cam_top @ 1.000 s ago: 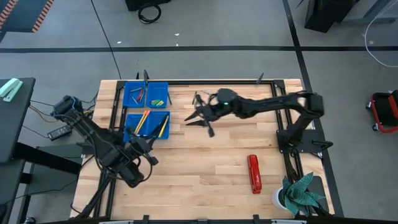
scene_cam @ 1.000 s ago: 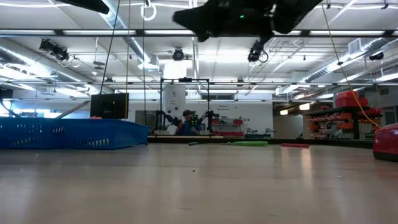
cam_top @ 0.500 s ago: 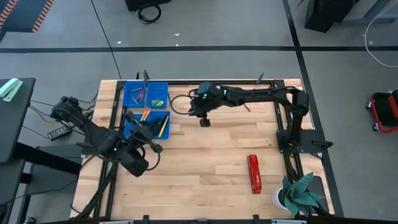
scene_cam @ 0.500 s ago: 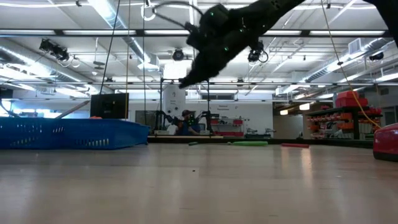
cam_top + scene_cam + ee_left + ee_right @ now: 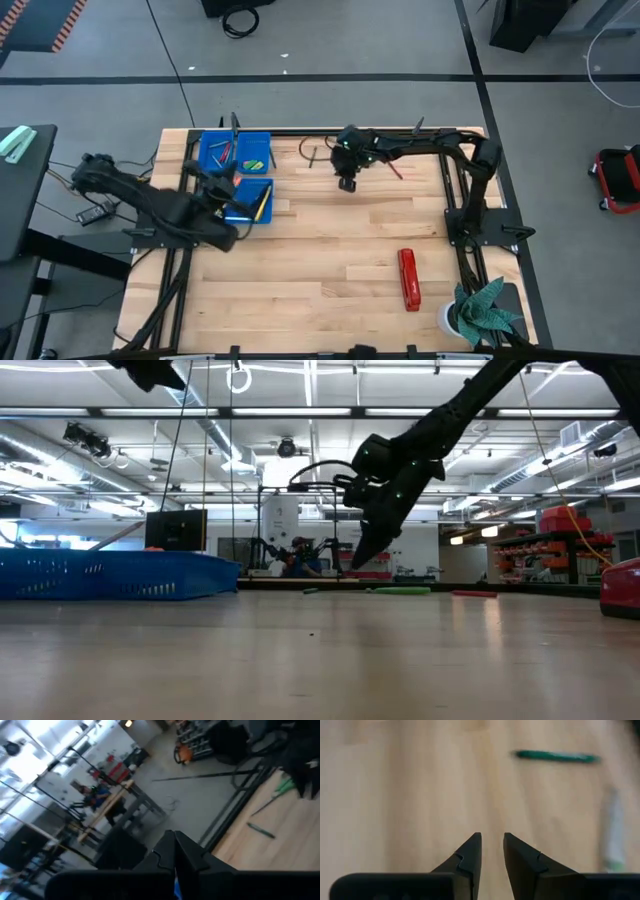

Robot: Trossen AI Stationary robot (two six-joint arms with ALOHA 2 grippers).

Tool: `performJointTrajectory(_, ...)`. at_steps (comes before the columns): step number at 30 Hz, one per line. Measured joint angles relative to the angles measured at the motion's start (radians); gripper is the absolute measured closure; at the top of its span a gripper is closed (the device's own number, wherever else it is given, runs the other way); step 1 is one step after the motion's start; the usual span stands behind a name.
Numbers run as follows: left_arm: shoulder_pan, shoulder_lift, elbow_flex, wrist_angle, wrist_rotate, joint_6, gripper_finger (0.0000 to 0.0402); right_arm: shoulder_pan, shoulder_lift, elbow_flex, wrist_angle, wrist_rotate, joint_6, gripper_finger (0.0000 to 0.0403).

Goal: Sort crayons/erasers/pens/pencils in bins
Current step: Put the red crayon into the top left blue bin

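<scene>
The wooden table [image 5: 330,270] carried the blue bins [image 5: 236,152] at its far left corner, three showing plainly from above: the two far ones held short red and green crayons [image 5: 252,163], the nearer one [image 5: 262,190] yellow and orange pencils [image 5: 259,205]. A red stapler [image 5: 408,279] lay well apart at the near right.

Within the last second the right arm had swung from the table's middle toward the far edge, and its right gripper [image 5: 346,183] now pointed down at the board, its fingers [image 5: 470,855] parted by a narrow gap with nothing between them. Ahead of it in its wrist view lay a thin green stick [image 5: 555,755] on bare wood, plus a paler, blurred piece beside it. That shift suggested the right arm was lining up on the loose items still unsorted at the far edge.

The left arm meanwhile had moved from the near left up to the bins, and its left gripper [image 5: 222,196], over the pencil bin, had pinched fully closed; whether it gripped anything could not be told
</scene>
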State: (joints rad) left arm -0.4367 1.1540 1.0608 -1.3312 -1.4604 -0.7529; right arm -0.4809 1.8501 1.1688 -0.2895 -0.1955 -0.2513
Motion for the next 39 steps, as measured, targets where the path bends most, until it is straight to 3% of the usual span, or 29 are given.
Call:
performJointTrajectory(5,0.0,-0.127,-0.02,0.03,0.017,0.075,0.0395,-0.007,-0.008,0.048,-0.221,0.237,0.085,0.0315)
performJointTrajectory(9,-0.017,-0.189,-0.036,0.066,0.042,0.106,0.0396,-0.009,-0.014,0.114,-0.485,0.406,0.268,0.0315)
performJointTrajectory(17,0.012,-0.163,-0.038,0.304,0.125,0.23,0.0387,-0.055,-0.01,0.06,-0.691,0.344,0.362,0.0315)
performJointTrajectory(23,0.109,-0.063,-0.038,0.527,0.304,0.509,0.0394,-0.16,-0.011,0.045,-0.683,0.333,0.381,0.0315)
performJointTrajectory(26,0.146,-0.011,-0.038,0.53,0.36,0.576,0.0384,-0.203,-0.011,0.045,-0.688,0.334,0.382,0.0315)
performJointTrajectory(31,0.173,0.019,-0.038,0.489,0.36,0.553,0.0366,-0.243,-0.011,0.045,-0.687,0.352,0.382,0.0315)
performJointTrajectory(39,0.169,0.015,-0.038,0.421,0.358,0.53,0.0379,-0.246,-0.012,-0.027,-0.629,0.347,0.355,0.0315)
